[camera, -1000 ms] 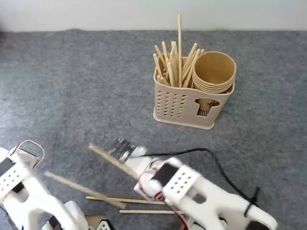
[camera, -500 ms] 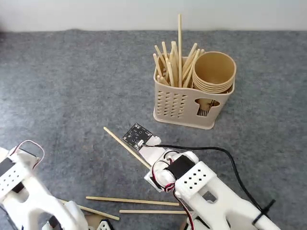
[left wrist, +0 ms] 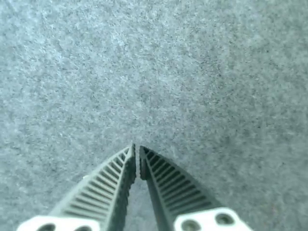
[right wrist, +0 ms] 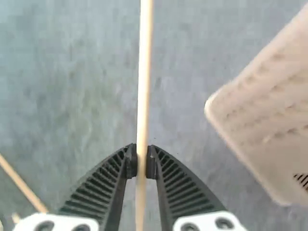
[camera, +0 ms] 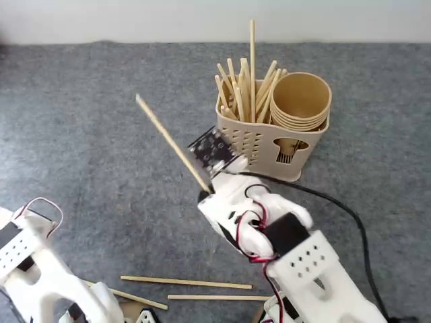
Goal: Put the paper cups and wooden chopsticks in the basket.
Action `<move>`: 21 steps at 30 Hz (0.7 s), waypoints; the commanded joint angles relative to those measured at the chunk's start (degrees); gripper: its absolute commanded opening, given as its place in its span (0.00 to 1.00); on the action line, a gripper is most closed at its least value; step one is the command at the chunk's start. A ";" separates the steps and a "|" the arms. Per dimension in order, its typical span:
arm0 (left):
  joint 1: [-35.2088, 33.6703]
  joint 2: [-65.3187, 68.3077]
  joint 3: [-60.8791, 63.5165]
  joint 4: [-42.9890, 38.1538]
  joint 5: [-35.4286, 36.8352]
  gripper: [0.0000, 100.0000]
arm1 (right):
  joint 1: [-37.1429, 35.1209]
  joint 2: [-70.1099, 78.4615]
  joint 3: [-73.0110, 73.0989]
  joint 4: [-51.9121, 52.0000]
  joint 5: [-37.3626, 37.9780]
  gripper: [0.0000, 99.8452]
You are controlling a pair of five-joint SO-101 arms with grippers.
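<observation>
My right gripper [camera: 207, 190] [right wrist: 141, 161] is shut on a wooden chopstick [camera: 172, 142] [right wrist: 144, 72], held in the air and slanting up to the left, just in front of the beige basket [camera: 254, 149] [right wrist: 262, 134]. The basket holds several chopsticks [camera: 244, 91] in its left compartment and a stack of paper cups [camera: 301, 101] in its right one. Three more chopsticks [camera: 186, 282] lie on the grey mat at the front. My left gripper [left wrist: 137, 161] is shut on nothing above bare mat, and its white arm [camera: 40, 279] is at the front left corner.
A grey felt mat [camera: 87, 134] covers the table up to a white wall at the back. A black cable [camera: 337, 205] trails from the right arm across the mat to the right. Open mat lies to the left of the basket.
The right arm has lifted the chopstick off the mat and carried it back toward the basket. The chopstick now points higher and farther back. The left arm has not moved.
</observation>
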 commanded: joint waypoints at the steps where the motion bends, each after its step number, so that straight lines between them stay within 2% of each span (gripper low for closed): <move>1: 0.09 -1.67 -0.40 -0.97 -0.44 0.01 | 2.51 -3.21 -6.24 -3.21 -2.37 0.01; 5: 0.09 -1.67 -0.40 -0.97 -0.44 0.01 | 10.15 -2.86 -6.33 -15.96 -2.81 0.01; 11: 0.09 -1.67 -0.40 -0.97 -0.44 0.01 | 19.74 -0.66 0.97 -38.81 -6.42 0.01; 16: 0.09 -1.67 -0.40 -0.97 -0.44 0.01 | 23.43 2.59 9.32 -55.96 -6.15 0.01; 21: 0.09 -1.67 -0.40 -0.97 -0.44 0.01 | 23.69 8.48 13.19 -64.04 -6.33 0.01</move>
